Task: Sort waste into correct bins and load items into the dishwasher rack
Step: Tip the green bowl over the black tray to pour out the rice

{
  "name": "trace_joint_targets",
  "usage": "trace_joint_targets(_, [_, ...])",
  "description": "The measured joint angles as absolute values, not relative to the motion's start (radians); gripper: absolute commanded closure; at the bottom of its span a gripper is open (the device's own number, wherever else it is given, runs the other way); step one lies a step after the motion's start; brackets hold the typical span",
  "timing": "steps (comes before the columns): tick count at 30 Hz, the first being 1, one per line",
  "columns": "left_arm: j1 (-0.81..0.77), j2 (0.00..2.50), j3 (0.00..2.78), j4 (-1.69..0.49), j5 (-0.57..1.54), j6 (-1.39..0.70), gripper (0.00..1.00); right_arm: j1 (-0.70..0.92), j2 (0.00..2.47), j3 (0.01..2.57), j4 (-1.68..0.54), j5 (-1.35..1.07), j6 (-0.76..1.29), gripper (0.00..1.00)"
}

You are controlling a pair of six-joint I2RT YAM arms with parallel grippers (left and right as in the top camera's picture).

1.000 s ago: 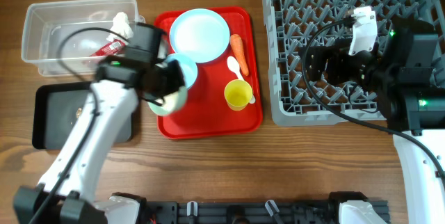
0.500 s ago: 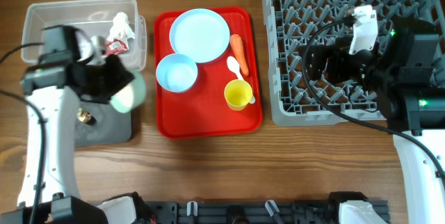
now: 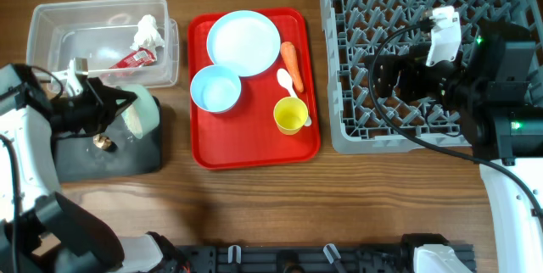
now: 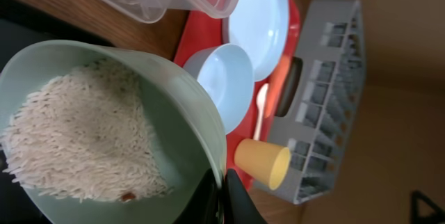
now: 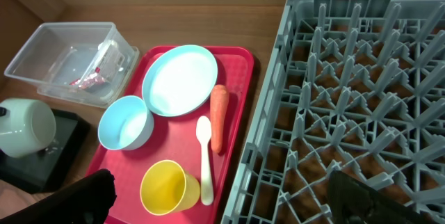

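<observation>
We see the left gripper clamped on the rim of the pale green bowl, drawn further left than half a second ago. The bowl is tipped sideways above the black tray beneath it, rice inside. The right gripper is unmoved, jaws wide, dishwasher rack below it.
</observation>
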State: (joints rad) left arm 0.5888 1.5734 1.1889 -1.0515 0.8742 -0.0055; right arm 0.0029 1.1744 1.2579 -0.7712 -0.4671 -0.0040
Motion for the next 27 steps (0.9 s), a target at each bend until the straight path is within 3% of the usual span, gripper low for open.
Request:
trace_joint_targets(9, [0.706,1.597,1.179,-1.052,1.063,0.065,0.96,0.003,1.174,1.258,-0.771,-0.467,-0.004,0.00])
trace_joint_targets(27, [0.811,1.606,1.179,-1.023,1.104,0.075,0.96,0.003,1.174,1.258,-0.775,-0.467,-0.003,0.00])
